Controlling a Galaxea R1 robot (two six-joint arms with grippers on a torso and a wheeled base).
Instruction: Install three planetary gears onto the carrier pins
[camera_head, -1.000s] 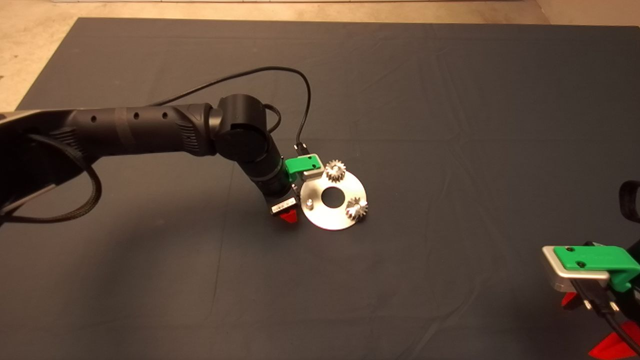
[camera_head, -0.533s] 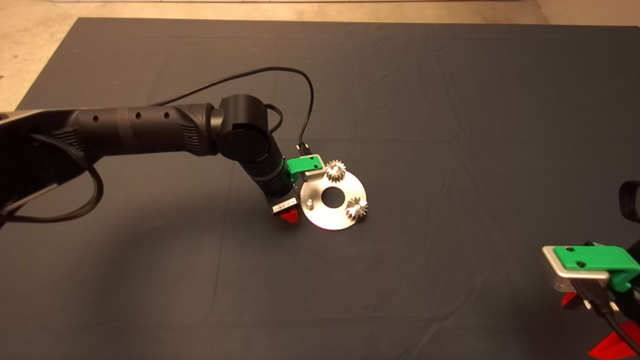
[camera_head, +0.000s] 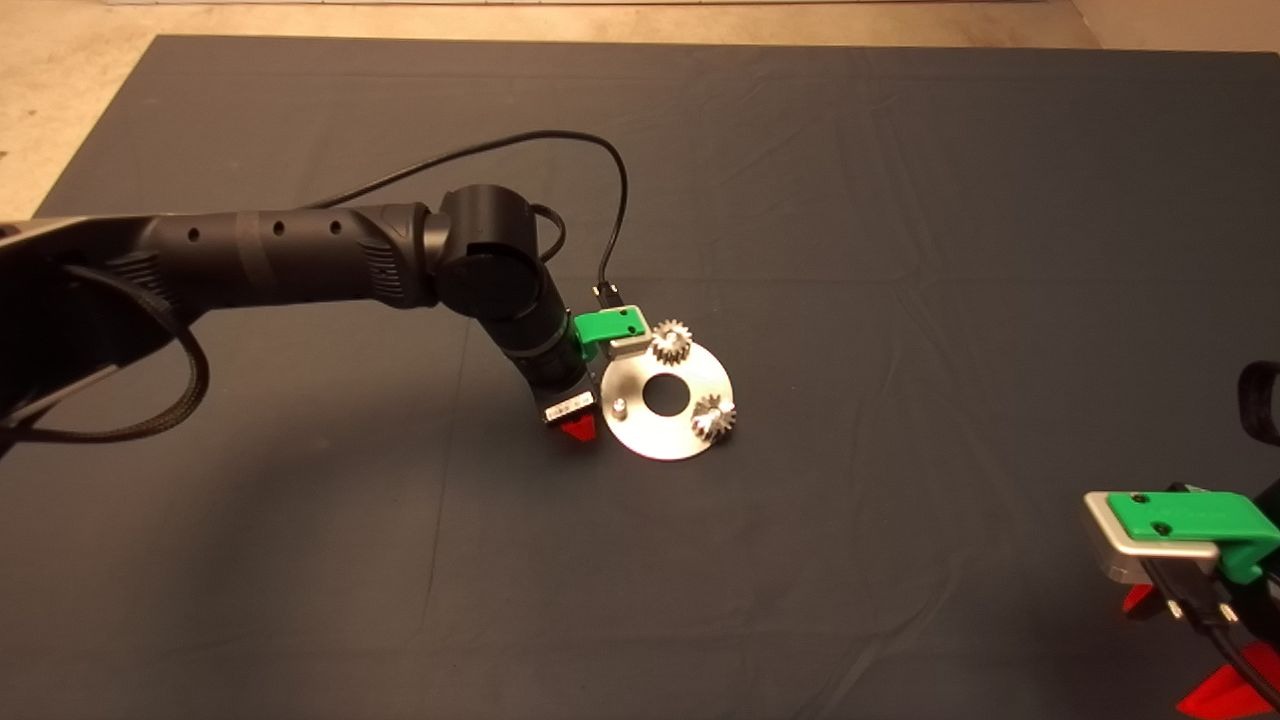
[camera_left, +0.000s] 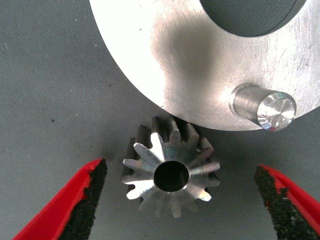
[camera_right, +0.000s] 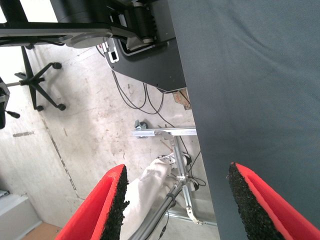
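1. Head view: the left gripper (camera_head: 578, 425) sits just left of centre, low over the mat (camera_head: 900, 250) against the left rim of the disc (camera_head: 668, 432). Two gears ride the disc — one (camera_head: 672, 343) at its upper rim, one (camera_head: 713, 416) at its lower right. The bare pin (camera_head: 620, 407) stands at the disc's left side, right beside the gripper. The third gear is hidden under the gripper here. The right gripper (camera_head: 1225, 660) is parked in the lower right corner.

2. Left wrist view: the third gear (camera_left: 171, 175) lies at lower centre on the mat, bore up, its far teeth touching or tucked just beside the disc's (camera_left: 165, 55) edge — I cannot tell which. The red fingers (camera_left: 82, 200) stand spread on either side of it, both clear of the teeth, grasping nothing. The free pin (camera_left: 262, 107) is at right centre.

3. Doing it well, as I judge it: close evenly so both pads meet the teeth together and the gear stays level. Lift straight up first, since a sideways drag would nudge the disc and upset the seated gears. Then carry the bore squarely over the pin and lower without tilt, letting the teeth settle.

4. Right wrist view: the right fingers (camera_right: 116, 202) are spread and empty, looking past the mat's edge at floor, cables and a metal frame.
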